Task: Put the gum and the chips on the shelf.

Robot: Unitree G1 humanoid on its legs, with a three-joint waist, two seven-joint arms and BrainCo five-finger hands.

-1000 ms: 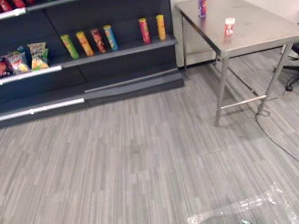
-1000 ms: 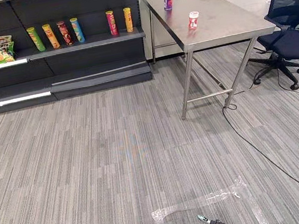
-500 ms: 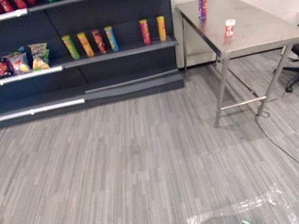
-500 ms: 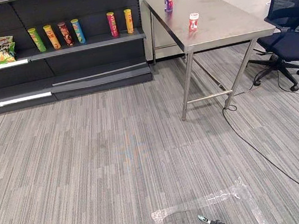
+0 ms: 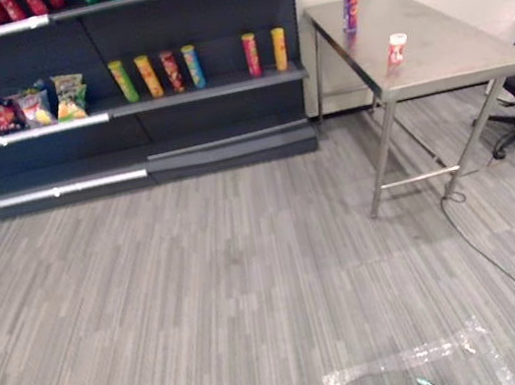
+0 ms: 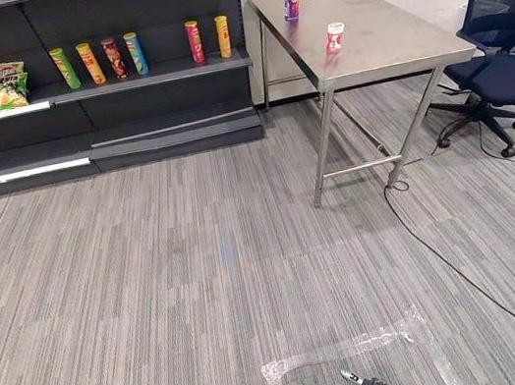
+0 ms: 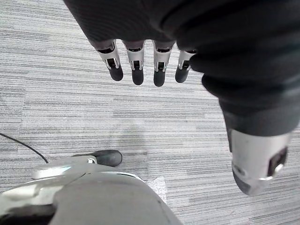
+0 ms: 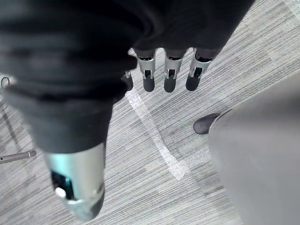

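Left eye view: we are facing the shelf [image 5: 219,87], standing just left of the table [image 5: 457,52]. Well ahead on the table, the chips tube [image 5: 349,1] is standing upright at its far end, the gum tub [image 5: 397,48] nearer us. Our right hand [image 8: 169,77], likely the nearer to the table, and left hand [image 7: 137,70] are hanging slack-fingered, empty.

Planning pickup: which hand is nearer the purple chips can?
Right, likely. The chips can stands far ahead-right on the table; right hand and left hand both hang over floor.
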